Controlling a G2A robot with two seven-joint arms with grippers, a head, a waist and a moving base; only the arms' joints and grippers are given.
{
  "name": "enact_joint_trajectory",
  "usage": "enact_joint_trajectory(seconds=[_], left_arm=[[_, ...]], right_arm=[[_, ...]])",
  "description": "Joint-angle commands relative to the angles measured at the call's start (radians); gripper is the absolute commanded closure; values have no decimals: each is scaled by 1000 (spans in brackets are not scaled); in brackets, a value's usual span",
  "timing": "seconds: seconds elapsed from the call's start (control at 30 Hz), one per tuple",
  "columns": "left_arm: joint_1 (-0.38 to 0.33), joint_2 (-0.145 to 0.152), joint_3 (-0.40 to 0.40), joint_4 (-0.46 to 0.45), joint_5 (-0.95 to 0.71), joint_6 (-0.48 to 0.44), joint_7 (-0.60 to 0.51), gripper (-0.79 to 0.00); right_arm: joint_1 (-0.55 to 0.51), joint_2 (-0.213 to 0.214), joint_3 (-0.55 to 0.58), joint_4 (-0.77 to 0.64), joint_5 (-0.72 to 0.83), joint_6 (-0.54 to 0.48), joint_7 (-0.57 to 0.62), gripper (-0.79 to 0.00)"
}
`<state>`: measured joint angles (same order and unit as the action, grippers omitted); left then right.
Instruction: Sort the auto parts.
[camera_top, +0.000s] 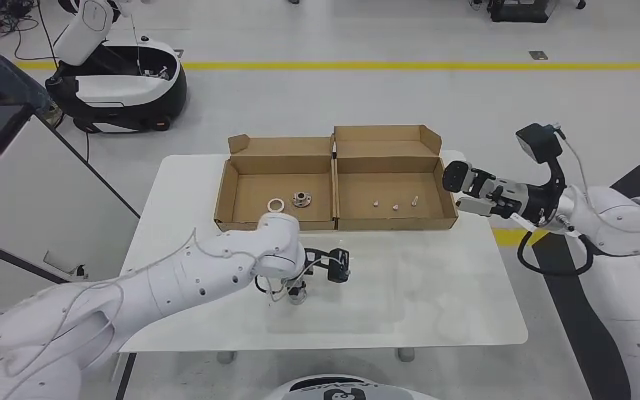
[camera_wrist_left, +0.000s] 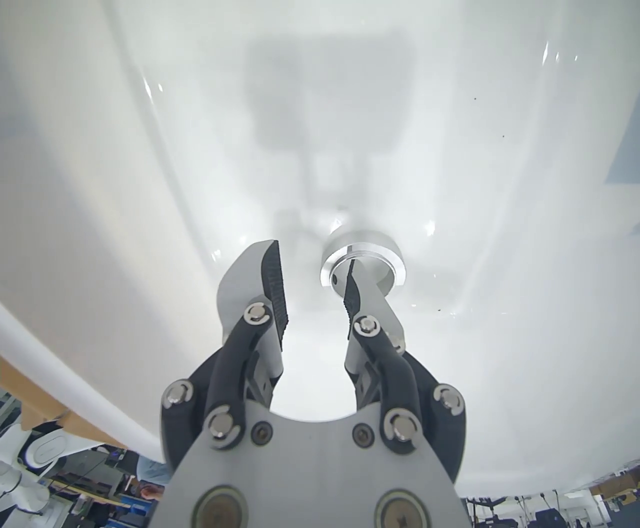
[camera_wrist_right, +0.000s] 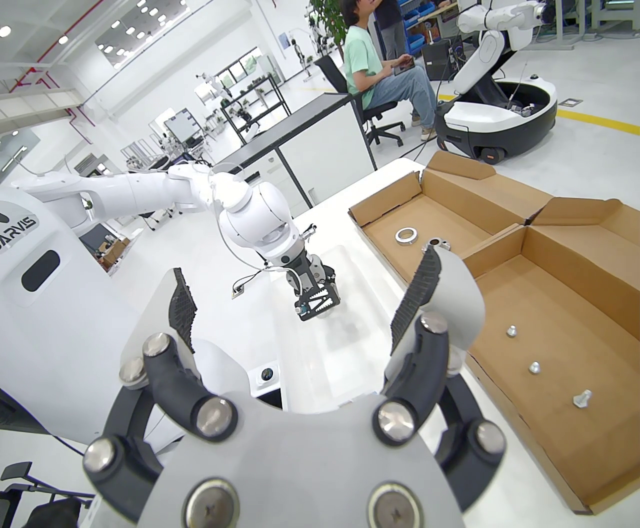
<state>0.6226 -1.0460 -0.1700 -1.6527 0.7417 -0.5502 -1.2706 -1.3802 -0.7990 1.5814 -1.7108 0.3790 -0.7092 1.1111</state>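
Starting with the surface: you're on a white glossy table (camera_top: 430, 290). Grey shop floor surrounds it, with a yellow floor line (camera_top: 400, 66) past the far edge and a white-and-black robot base (camera_top: 125, 88) standing off the far-left corner.

Containers: two open brown boxes sit side by side with their walls touching, out ahead of your left gripper (camera_top: 297, 292) and well apart from it.
- In the left cardboard box (camera_top: 250, 185) are a flat silver metal ring (camera_top: 274, 205) and a grey flanged metal hub (camera_top: 301, 197), near each other but not touching.
- In the right cardboard box (camera_top: 390, 180) are three small silver bolts (camera_top: 396, 205) in a loose row, each apart from the next.

Your right gripper (camera_top: 455, 187) hangs just beside that box's outer side wall, raised off the table. Its fingers are spread wide with nothing between them.

Views: the top view gives you the layout, with the left gripper low over the table. The left wrist view gives the contact. A short silver metal collar (camera_wrist_left: 387, 255) stands on the table at the fingertips. One fingertip (camera_wrist_left: 350, 280) dips into its bore. The other finger is outside, with a clear gap to the rim, so the fingers are parted and not clamped on it.

The right wrist view looks across both boxes from the side, and its own finger partly covers the hub. You can't tell the bolt head shape.
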Motion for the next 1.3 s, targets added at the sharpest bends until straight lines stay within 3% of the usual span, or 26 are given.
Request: enact_joint_trajectory(seconds=[0.0,0.6,1.27], left_arm=[[2,-2,0,3,2,1,-1,-305],[2,-13,0,13,-16,5,-5,-320],[19,-21,0,36,-15,5,-5,-286]], right_arm=[[0,0,0,0,0,0,0,-785],[0,0,0,0,0,0,0,-785],[0,0,0,0,0,0,0,-785]])
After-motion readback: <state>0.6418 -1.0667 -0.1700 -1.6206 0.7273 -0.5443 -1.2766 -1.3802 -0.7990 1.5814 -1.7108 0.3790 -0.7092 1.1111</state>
